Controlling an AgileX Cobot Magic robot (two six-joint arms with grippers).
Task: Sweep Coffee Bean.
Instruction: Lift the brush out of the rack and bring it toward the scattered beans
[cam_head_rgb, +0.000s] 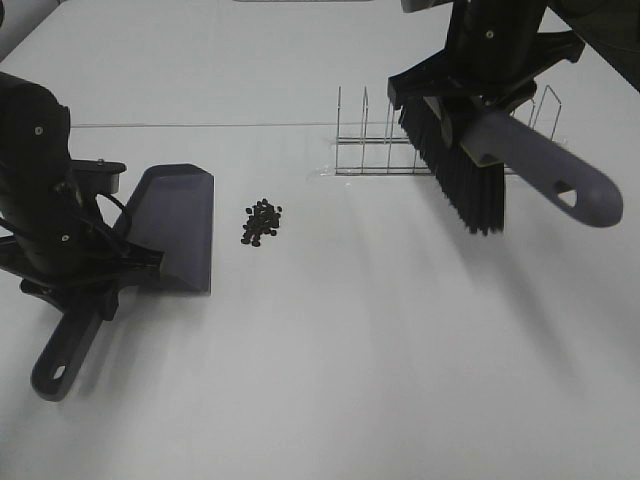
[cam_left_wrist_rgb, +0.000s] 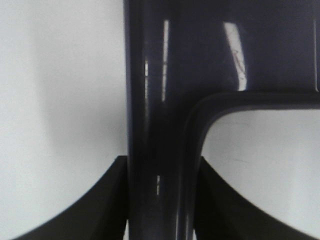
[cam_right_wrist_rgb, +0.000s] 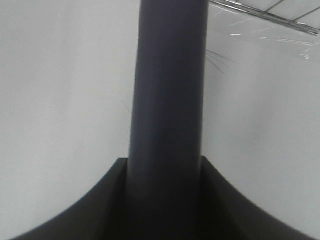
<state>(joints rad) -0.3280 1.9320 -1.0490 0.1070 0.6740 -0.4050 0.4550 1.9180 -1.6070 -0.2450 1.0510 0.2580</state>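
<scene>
Claw (cam_right_wrist_rgb: 162, 162) clamped on brush handle (cam_right_wrist_rgb: 167, 90); wire rack (cam_right_wrist_rgb: 265, 12) beyond.

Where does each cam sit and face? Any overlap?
Exterior high: mounted high, looking down on the white table; both arms show, left gripper holding the purple-grey plastic dustpan, right gripper the black-bristled grey-handled brush; also dark coffee beans, metal wire rack.
Left wrist: on the left arm, facing along its fingers at the clamped dustpan handle.
Right wrist: on the right arm, facing along its fingers at the brush handle, rack beyond.
Shared: exterior and left wrist, the dustpan; exterior and right wrist, brush and rack.
</scene>
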